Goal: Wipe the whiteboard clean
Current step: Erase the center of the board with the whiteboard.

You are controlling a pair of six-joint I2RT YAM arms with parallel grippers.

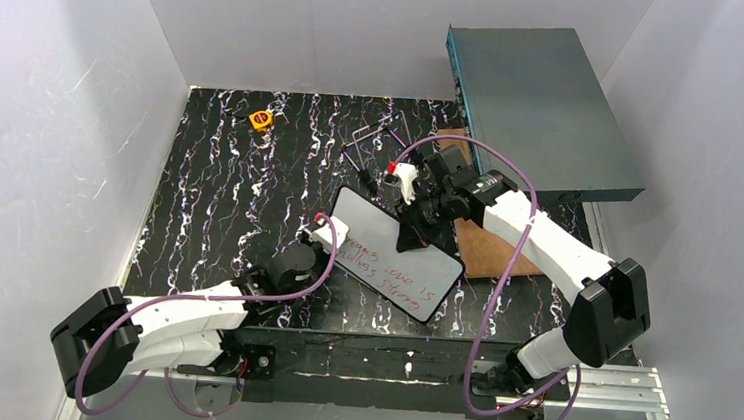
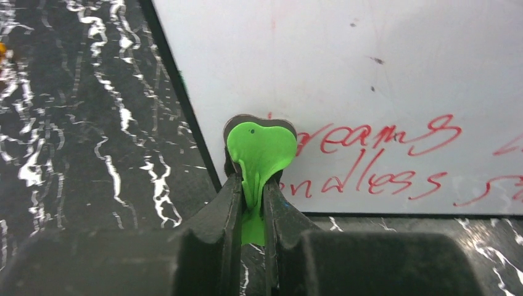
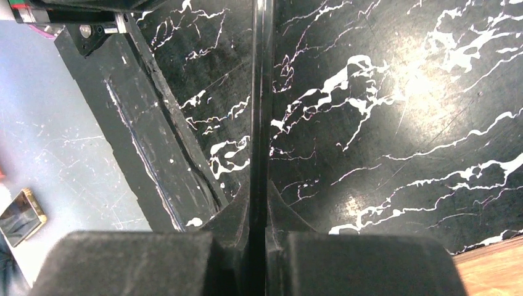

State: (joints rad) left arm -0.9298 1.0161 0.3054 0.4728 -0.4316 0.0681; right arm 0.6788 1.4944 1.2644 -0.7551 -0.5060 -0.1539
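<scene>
Left end effector (image 2: pixel 253 200) pinched green heart-shaped eraser (image 2: pixel 262 145), right end effector (image 3: pixel 258 206) clamped black-framed whiteboard (image 2: pixel 370 61) edge-on; hard wiping could twist it loose.

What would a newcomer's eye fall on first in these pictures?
The whiteboard with red handwriting is held up above the black marbled table. The left gripper pinches a bright green heart-shaped pad at its left corner, and the right gripper clamps its far edge.

Bright even light, soft shadows, mild glare
</scene>
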